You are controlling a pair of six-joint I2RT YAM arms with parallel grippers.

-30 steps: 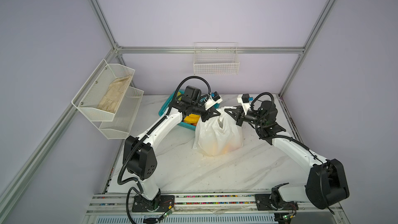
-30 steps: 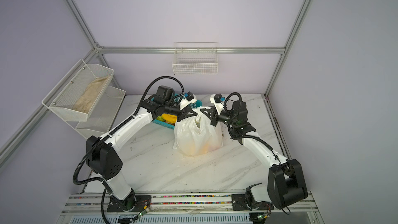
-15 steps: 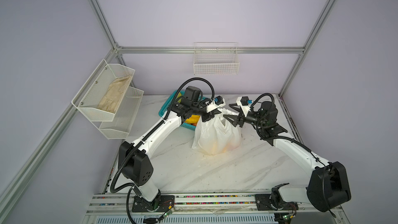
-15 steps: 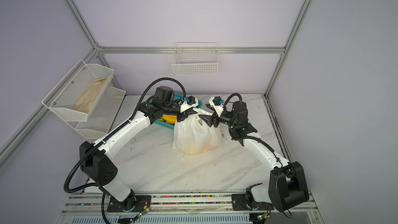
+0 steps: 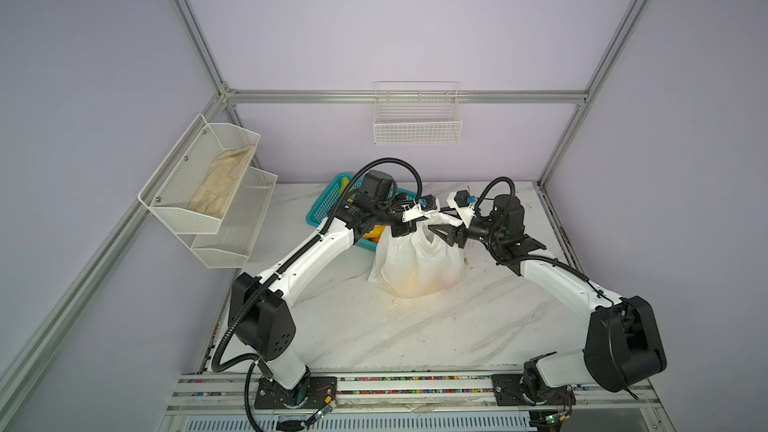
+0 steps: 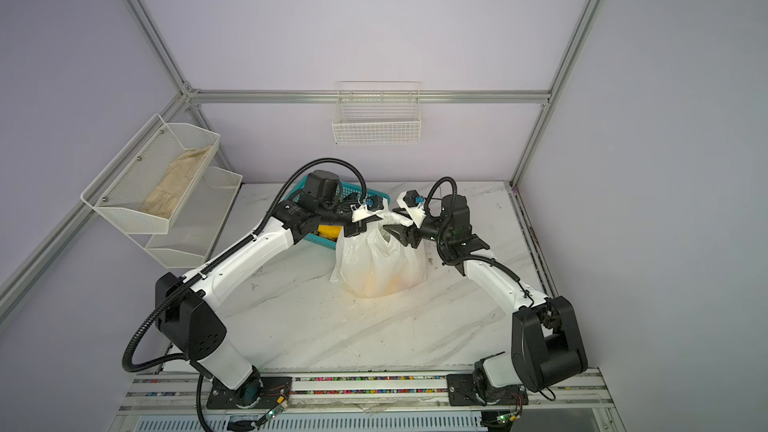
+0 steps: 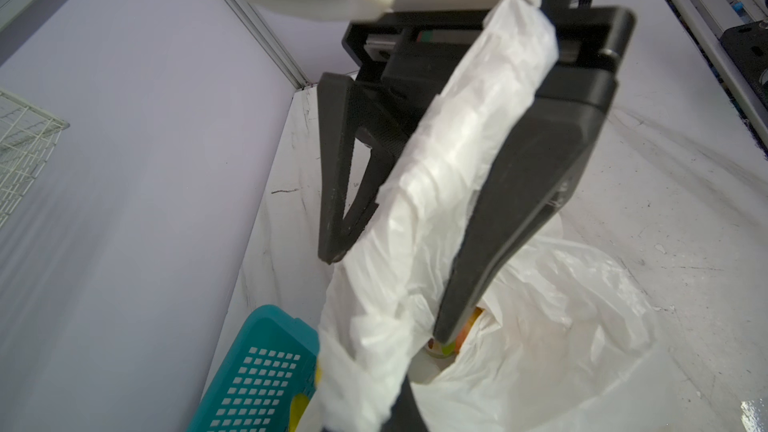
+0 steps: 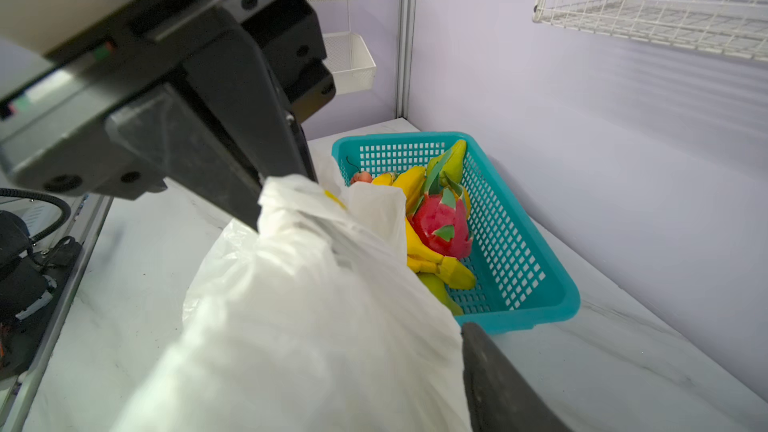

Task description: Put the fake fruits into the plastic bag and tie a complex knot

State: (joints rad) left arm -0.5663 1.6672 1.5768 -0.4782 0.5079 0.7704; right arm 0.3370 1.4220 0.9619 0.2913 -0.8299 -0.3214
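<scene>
The white translucent plastic bag (image 5: 415,268) stands upright on the white marble-pattern tabletop (image 5: 415,334). Orange-yellow colour shows through its lower wall. The left gripper (image 5: 402,227) is clamped on the bag's top edge. The right gripper (image 5: 444,234) faces it, jaws spread beside a twisted white handle strip (image 5: 442,219). The teal plastic mesh basket (image 5: 328,203) lies behind the left arm. A white 2-tier mesh shelf (image 5: 216,218) hangs on the left wall.

Both top views are evenly lit: soft, diffuse light with a cool lavender tint and only faint shadows on the counter (image 5: 374,326). The frame posts (image 5: 189,22) splay toward the corners, classic wide-lens stretch. Wrist views are bright. The plastic bag (image 8: 291,347) goes smeary up close, and the left wrist view catches a small glare patch on the counter.
</scene>
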